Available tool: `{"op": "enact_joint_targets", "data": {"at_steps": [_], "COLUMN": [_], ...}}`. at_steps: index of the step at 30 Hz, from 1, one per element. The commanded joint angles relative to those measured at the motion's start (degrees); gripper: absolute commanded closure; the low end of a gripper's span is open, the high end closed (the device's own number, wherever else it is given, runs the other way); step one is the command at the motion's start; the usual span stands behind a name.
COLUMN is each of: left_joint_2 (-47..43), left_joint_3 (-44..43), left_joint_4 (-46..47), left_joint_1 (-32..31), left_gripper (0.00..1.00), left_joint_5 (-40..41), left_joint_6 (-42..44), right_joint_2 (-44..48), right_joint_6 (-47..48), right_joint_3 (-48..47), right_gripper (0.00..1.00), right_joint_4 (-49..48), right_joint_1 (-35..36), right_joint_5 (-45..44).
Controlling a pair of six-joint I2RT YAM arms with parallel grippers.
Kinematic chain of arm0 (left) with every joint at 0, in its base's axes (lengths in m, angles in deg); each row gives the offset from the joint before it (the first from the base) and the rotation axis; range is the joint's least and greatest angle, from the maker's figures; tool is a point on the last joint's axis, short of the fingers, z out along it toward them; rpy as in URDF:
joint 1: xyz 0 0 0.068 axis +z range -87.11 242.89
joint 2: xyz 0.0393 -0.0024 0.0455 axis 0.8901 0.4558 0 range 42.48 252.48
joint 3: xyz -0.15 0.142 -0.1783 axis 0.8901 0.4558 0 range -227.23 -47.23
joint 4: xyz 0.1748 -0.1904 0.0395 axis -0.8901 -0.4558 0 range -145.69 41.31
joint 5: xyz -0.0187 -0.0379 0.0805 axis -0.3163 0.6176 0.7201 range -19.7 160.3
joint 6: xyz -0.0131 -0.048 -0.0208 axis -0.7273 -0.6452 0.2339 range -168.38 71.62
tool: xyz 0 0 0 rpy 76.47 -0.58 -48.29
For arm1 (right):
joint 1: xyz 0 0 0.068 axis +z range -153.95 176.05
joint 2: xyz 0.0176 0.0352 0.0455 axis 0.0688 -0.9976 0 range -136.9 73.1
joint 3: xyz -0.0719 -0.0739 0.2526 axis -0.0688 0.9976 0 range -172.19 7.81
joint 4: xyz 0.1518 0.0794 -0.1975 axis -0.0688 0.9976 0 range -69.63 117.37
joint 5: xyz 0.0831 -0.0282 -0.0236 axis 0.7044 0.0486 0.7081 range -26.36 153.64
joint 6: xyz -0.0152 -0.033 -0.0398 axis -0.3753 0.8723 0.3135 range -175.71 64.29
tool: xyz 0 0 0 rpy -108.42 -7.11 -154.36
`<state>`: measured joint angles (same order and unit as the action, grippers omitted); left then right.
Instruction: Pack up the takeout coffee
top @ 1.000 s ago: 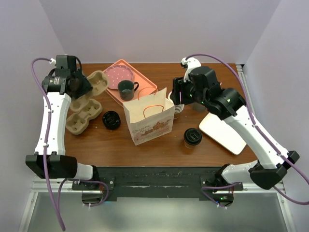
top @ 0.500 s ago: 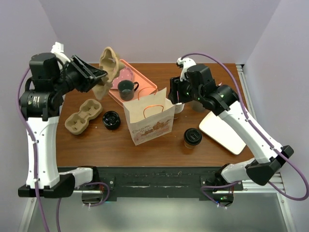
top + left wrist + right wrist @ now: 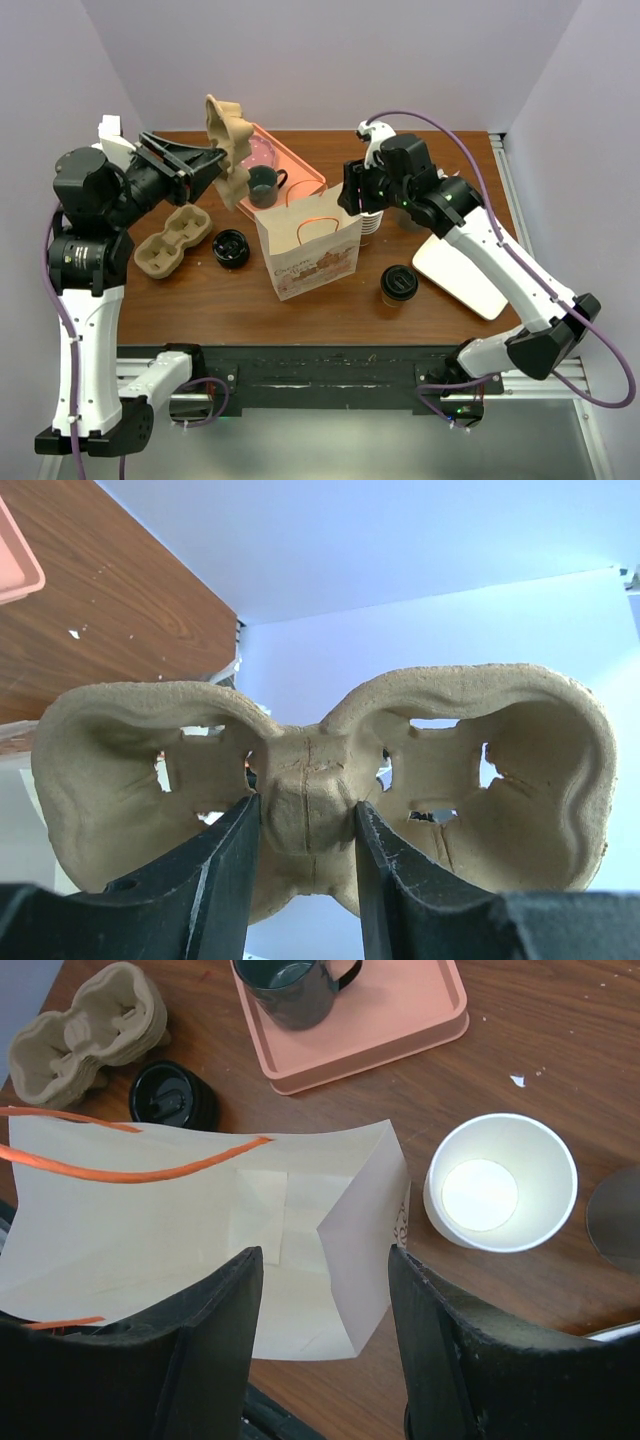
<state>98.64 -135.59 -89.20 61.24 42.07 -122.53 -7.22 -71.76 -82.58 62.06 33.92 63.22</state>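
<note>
One kraft coffee cup with a black lid (image 3: 398, 284) stands on the table to the right of the open white paper bag (image 3: 308, 240). A stack of black lids stands to the bag's left; it also shows in the right wrist view (image 3: 172, 1095). My left gripper (image 3: 205, 165) is shut on the middle ridge of a brown pulp cup carrier (image 3: 228, 150), held on edge in the air over the back left of the table. Both fingers pinch that carrier (image 3: 310, 800). My right gripper (image 3: 355, 195) is open and empty above the bag's right end (image 3: 200, 1230).
More pulp carriers (image 3: 172, 240) lie at the left. A pink tray (image 3: 300, 170) at the back holds a dark green mug (image 3: 264, 185). White paper cups (image 3: 500, 1180) stand right of the bag. A white board (image 3: 465, 270) lies at the right.
My left arm has lifted one pulp carrier off the table and swung it up and to the right. My right gripper has shifted slightly left over the bag.
</note>
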Motion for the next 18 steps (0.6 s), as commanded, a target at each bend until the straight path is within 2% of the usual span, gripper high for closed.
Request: {"op": "enact_joint_targets", "data": {"at_steps": [1,6,13,17,18], "left_joint_2": [-1.8,-3.2,-3.6,-3.9,-3.9], "left_joint_3": [1.3,5.5,8.8,11.9,12.9], "left_joint_4": [5.3,8.2,8.6,11.8,12.8], "left_joint_1": [-0.3,-0.6,-1.8,-4.8,-5.8], "left_gripper": [0.71,0.71,0.72,0.73,0.73], "left_joint_5": [-6.0,-6.0,-6.3,-5.1,-4.4], "left_joint_6": [-5.7,-8.2,-6.5,-7.7,-8.1], "right_joint_2": [-0.3,-1.2,-2.2,-2.5,-2.6], "right_joint_6": [-0.7,-1.0,-1.8,-3.3,-3.6], "right_joint_3": [2.0,3.1,3.0,3.5,3.6], "right_gripper": [0.44,0.44,0.45,0.56,0.64], "right_joint_4": [-3.4,-3.5,-3.6,-4.6,-4.7], "right_joint_1": [-0.1,-0.1,0.0,-0.1,-0.1], "right_joint_5": [0.7,0.6,0.5,0.5,0.7]}}
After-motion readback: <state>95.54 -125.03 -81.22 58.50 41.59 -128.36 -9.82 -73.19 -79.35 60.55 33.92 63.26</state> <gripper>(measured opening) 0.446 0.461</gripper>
